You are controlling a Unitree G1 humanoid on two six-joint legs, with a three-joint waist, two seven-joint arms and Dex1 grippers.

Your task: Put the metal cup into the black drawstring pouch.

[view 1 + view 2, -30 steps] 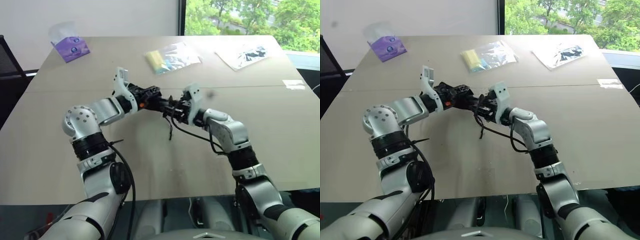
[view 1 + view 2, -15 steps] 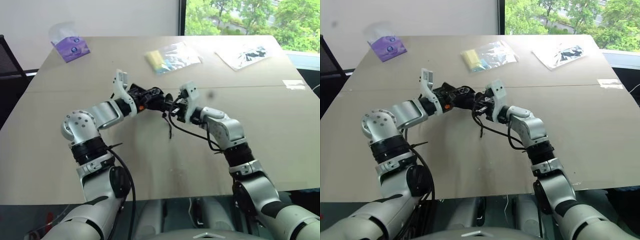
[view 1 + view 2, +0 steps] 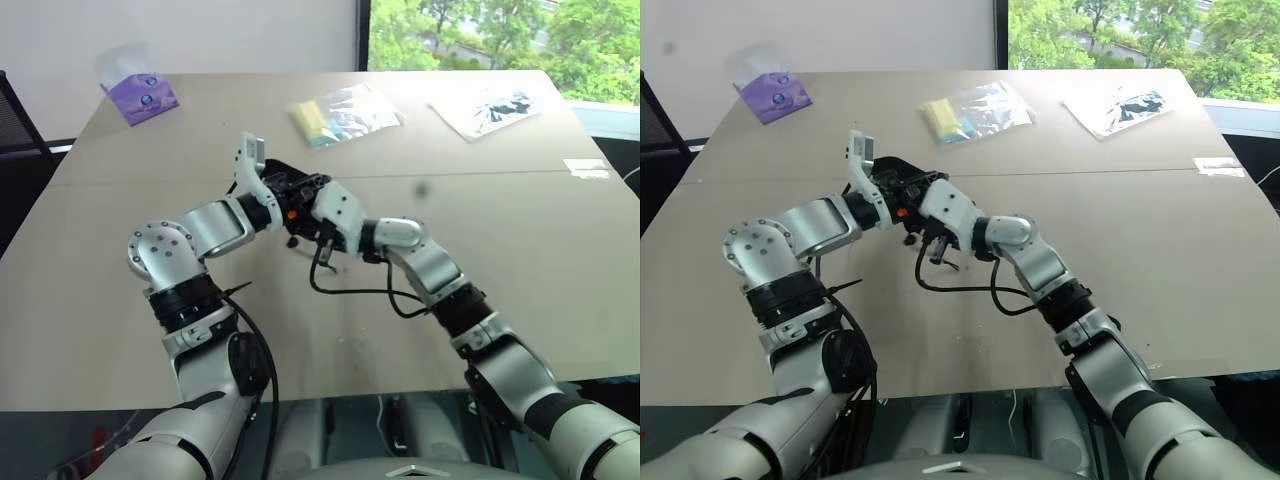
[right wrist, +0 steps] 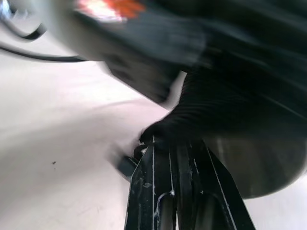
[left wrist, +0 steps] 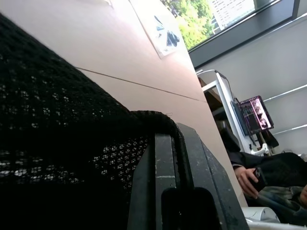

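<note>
L gripper clamped on pouch fabric, holding it up off table. R gripper pinched shut on pouch edge just past its tips. Cup seems to sit in pouch, bottom bulging out right beside R fingers. R arm nearer; judge cup mostly in

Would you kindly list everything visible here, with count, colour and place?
black drawstring pouch: one, black mesh, held up between both grippers over the table's middle.
metal cup: one, silver, beside the pouch fabric.
table: one, beige.
tissue pack: one, purple, far left corner.
plastic bag: one, clear with yellow contents, far middle.
second plastic bag: one, clear, far right.
left gripper: shut on the pouch.
right gripper: shut on the pouch.
</note>
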